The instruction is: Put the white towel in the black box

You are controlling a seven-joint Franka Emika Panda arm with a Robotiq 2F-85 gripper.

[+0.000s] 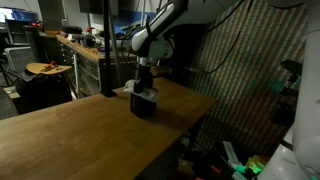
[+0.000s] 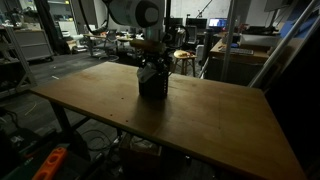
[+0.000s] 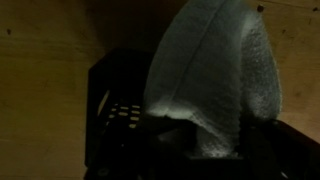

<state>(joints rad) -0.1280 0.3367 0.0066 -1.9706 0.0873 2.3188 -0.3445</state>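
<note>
Nearest, the soft off-white wrinkled towel [image 3: 215,70] hangs from the pincer [image 2: 152,66] (clenched on it) over the small black upright-sided box [image 3: 115,110] on the wooden surface [image 2: 225,120].

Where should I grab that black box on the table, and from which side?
I'd take the black box by one upright wall at its open rim, coming down from above: its top is open and its sides stand straight. Choose a wall clear of the white towel hanging over it from the shut pincer.
</note>
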